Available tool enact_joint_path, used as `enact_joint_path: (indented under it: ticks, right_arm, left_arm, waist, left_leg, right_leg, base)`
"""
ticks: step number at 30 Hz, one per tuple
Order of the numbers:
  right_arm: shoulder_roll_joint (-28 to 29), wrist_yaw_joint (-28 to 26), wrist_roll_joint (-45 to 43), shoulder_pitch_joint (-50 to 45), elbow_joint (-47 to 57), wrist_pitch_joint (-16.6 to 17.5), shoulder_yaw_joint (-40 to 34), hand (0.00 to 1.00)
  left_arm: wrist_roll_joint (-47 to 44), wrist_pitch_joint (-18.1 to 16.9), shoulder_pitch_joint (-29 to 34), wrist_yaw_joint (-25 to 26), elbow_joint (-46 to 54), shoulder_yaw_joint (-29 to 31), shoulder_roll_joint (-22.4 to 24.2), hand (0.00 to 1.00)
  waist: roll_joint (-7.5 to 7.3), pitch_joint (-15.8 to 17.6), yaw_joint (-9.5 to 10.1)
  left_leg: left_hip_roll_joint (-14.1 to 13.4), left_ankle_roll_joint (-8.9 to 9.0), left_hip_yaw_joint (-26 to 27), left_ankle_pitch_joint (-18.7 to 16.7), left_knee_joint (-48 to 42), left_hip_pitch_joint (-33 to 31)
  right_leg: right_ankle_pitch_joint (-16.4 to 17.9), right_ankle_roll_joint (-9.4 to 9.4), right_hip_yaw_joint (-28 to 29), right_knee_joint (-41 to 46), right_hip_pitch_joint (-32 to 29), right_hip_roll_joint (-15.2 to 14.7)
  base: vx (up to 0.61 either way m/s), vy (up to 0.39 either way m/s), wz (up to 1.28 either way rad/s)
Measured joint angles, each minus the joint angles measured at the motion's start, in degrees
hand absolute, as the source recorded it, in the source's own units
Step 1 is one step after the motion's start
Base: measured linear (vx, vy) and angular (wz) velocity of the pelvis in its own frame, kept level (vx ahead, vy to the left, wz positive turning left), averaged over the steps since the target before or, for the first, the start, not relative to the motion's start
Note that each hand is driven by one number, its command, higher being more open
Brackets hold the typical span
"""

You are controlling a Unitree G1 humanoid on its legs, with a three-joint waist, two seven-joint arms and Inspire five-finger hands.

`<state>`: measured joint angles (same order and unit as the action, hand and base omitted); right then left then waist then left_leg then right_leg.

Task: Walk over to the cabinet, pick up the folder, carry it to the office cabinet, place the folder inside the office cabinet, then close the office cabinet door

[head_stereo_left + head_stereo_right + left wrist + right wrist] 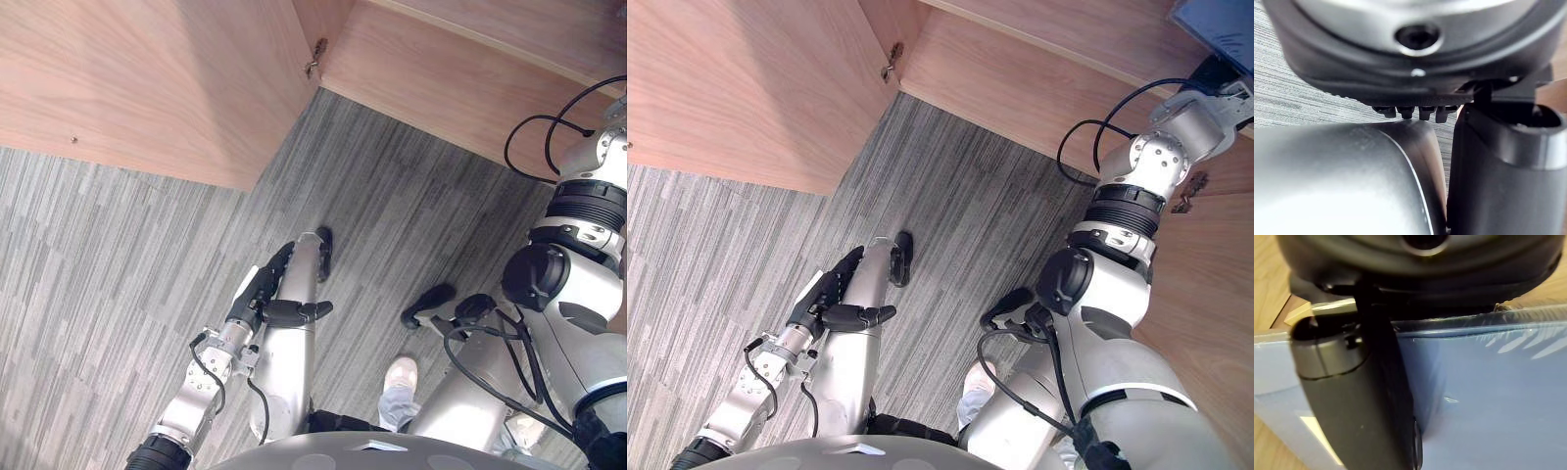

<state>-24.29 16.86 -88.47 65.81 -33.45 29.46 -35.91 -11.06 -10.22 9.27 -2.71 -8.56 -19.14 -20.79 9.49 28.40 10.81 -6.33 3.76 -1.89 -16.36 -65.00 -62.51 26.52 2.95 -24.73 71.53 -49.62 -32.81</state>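
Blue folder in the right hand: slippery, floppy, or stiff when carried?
Probably slippery: the folder has a glossy film with streaked reflections. Likely stiff: its visible edge runs straight. It may pivot, since the right hand seems to pinch it with the thumb, while the left hand hangs open, apart.

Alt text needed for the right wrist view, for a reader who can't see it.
The right hand pinches a glossy blue folder, its dark thumb lying across the cover. Light wood shows beyond the folder's edge.
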Motion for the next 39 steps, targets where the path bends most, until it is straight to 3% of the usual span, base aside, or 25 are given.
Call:
enact_joint_path:
  ticks: [12, 20, 28, 39]
  right_arm:
    - [0.1, 1.6, 0.3, -2.1, 0.2, -0.1, 0.6, 0.0]
    - [-4.2, 4.8, 0.6, 0.4, -9.0, -4.2, 4.5, 0.0]
    - [-8.8, 5.5, 5.2, 4.1, -16.0, -9.2, 16.2, 0.0]
    - [-9.2, 5.0, 7.2, 6.9, -19.1, -12.4, 21.9, 0.0]
  left_arm:
    - [-0.1, 0.3, 0.0, 0.2, 0.0, 0.0, 0.1, 1.0]
    - [-2.1, 0.5, 0.3, 0.7, -0.4, 0.0, 0.0, 1.0]
    - [-2.8, 0.5, 0.5, 0.9, -1.0, 0.8, 0.0, 1.0]
    - [-4.1, 0.7, 0.5, 0.9, -1.0, 0.8, 0.0, 1.0]
  waist:
    - [0.04, 0.0, 0.01]
    - [0.16, -0.2, -0.99]
    - [0.21, -0.2, -2.04]
    - [0.15, -0.2, -2.35]
  left_leg:
    - [-0.1, -0.13, -0.1, -0.2, -0.1, 0.5]
    - [-0.5, -0.17, -0.1, -0.3, 0.1, 0.6]
    - [-1.2, -0.07, -0.5, 0.2, 1.0, 0.5]
    - [-0.9, 0.39, -1.3, 1.0, 2.1, 0.4]
  right_leg:
    - [0.0, 0.1, -0.2, -0.2, 0.6, 0.2]
    - [-0.4, 0.41, -0.2, -1.1, 0.7, 1.0]
    - [-0.6, 0.12, -0.7, -1.5, 0.7, 1.5]
    - [-0.6, 0.04, -1.9, -2.1, 1.1, 1.7]
  base:
    - [0.0, 0.001, 0.0]
    - [0.01, 0.005, -0.04]
    - [-0.01, -0.005, -0.02]
    - [0.01, -0.012, 0.03]
